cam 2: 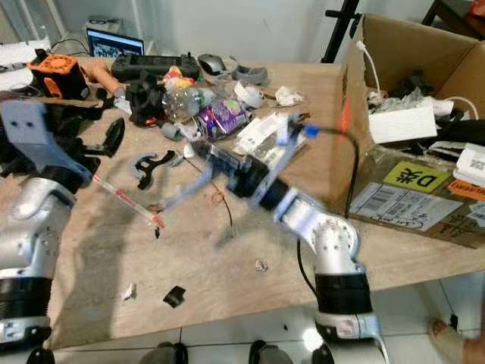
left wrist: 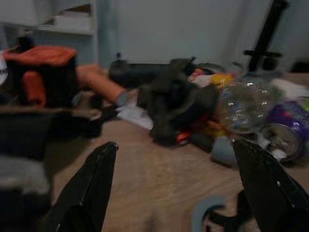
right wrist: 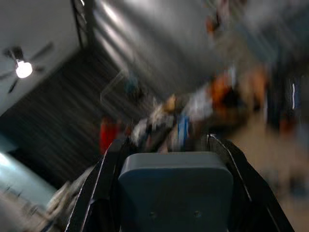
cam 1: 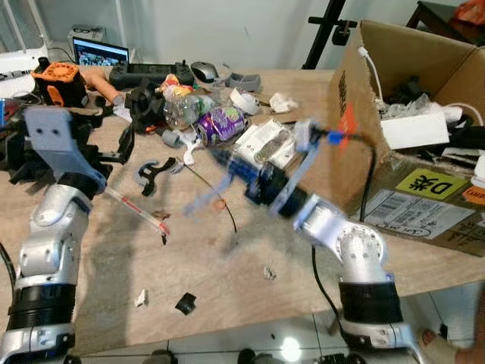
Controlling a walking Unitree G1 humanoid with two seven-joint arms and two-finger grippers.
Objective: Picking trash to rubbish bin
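A wide wooden table (cam 1: 98,273) takes up the scene, and it's a mess up here. On the robot's right a big cardboard box (cam 1: 424,114) lies open on the tabletop, stuffed with cables and white packaging. The right arm (cam 1: 341,243) reaches up over the middle of the table, heavily blurred, and the right gripper (cam 1: 227,171) hangs above the wood just short of the trash pile; through that smear I cannot tell whether its claw is spread or pressed together. The left arm (cam 1: 45,250) stands at the table's left edge. Its left gripper (left wrist: 178,188) is low over the tabletop, fingers (left wrist: 91,183) spread wide apart with nothing between them, looking straight at the pile.

The trash sits at the far middle of the table: a crumpled clear plastic bottle (cam 1: 182,110) lying beside a crushed purple can (cam 1: 221,123), with white wrappers (cam 1: 265,140) just to their right. A black tangled part (cam 1: 144,102) sits to the left of the bottle, and an orange and black device (cam 1: 59,82) is at the far left corner. A thin red-tipped stick (cam 1: 140,214) lies near the left arm. Small scraps, a black bit (cam 1: 186,303) and a white bit (cam 1: 141,298), dot the near edge.
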